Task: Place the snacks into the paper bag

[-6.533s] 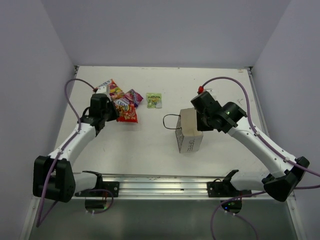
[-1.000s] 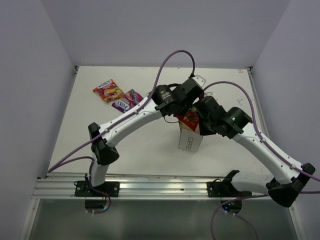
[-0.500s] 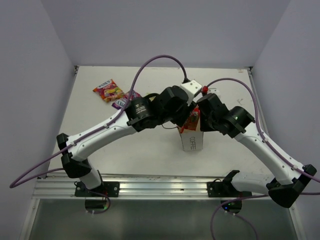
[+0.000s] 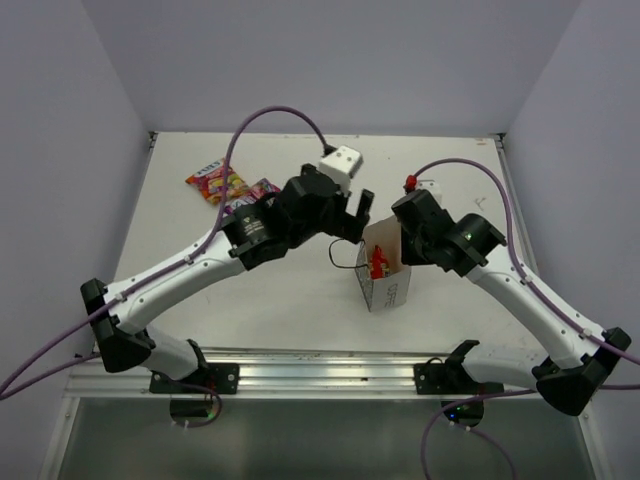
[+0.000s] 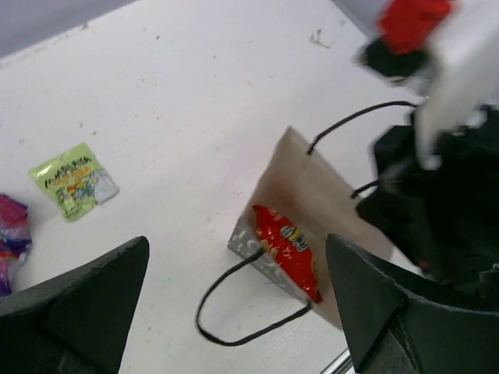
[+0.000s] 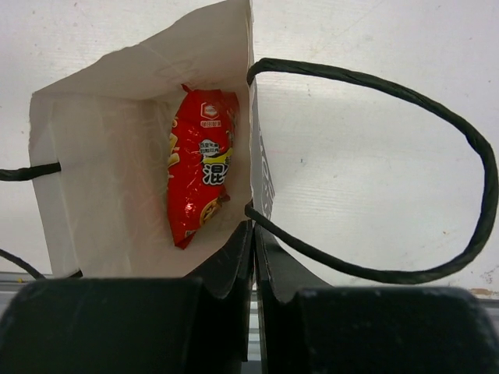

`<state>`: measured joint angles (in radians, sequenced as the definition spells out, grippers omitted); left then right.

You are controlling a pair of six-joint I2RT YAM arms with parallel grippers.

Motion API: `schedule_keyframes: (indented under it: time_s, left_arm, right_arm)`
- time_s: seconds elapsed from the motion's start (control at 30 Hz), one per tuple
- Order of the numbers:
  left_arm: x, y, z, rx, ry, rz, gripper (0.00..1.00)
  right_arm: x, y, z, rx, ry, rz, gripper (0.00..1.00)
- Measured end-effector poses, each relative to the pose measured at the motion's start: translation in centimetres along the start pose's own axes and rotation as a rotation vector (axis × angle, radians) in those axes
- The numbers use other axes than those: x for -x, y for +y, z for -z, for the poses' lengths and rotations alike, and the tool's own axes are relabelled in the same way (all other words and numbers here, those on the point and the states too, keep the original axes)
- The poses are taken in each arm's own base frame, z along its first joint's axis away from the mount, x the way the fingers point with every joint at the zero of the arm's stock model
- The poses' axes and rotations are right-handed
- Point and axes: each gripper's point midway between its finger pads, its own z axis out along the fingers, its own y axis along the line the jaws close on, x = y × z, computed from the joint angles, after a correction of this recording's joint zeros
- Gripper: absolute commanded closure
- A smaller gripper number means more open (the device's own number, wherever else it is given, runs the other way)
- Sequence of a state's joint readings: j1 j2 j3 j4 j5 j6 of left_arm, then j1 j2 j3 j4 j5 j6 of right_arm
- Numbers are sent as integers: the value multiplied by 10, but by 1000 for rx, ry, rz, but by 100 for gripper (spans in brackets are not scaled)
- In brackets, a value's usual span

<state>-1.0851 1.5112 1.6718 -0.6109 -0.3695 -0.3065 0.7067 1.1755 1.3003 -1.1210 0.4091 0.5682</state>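
The white paper bag [image 4: 388, 283] stands open at centre right, with the red-orange snack [image 4: 378, 263] lying inside it. My right gripper [image 4: 400, 243] is shut on the bag's wall; in the right wrist view its jaws [image 6: 253, 238] pinch the paper edge, the red packet [image 6: 199, 175] just beyond. My left gripper [image 4: 352, 212] hangs open and empty, up and left of the bag's mouth [image 5: 300, 183]. The pale green packet [image 5: 74, 179] lies on the table, hidden by the left arm from above. The multicolour packet [image 4: 215, 183] and the purple packet [image 4: 262, 190] lie at the far left.
A black cord handle [image 5: 234, 312] loops out onto the table on the bag's left side; another handle [image 6: 460, 156] lies on the table in the right wrist view. The left arm [image 4: 200, 265] stretches diagonally across the table's left half. The metal rail [image 4: 320, 372] runs along the near edge.
My left gripper has opened and let go of the red-orange packet, which now lies in the bag. That arm has drawn back to the left. The right gripper stays on the bag.
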Motion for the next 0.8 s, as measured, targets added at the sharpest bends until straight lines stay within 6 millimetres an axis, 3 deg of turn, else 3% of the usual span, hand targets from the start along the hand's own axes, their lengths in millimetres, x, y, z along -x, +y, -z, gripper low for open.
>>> schedule_keyframes:
  time_s: [0.07, 0.2, 0.27, 0.43, 0.53, 0.63, 0.8]
  left_arm:
    - [-12, 40, -4, 56, 0, 91, 0]
    - [-22, 181, -5, 346, -67, 319, 0]
    - [-27, 221, 9, 461, -105, 361, 0]
    - [-28, 231, 28, 529, -171, 384, 1]
    - [-49, 247, 24, 604, -144, 416, 2]
    - [-94, 264, 5, 685, -41, 448, 3]
    - [-201, 272, -17, 751, 206, 465, 4]
  right_arm:
    - [-1, 0, -1, 0, 3, 2, 92]
    - [-5, 1, -6, 2, 9, 4, 92]
    - [-4, 2, -7, 4, 6, 4, 100]
    - [1, 7, -8, 23, -15, -2, 100]
    - [3, 8, -8, 28, -21, -5, 100]
    - [4, 9, -9, 30, -23, -8, 100]
    - [10, 11, -9, 40, -44, -26, 100]
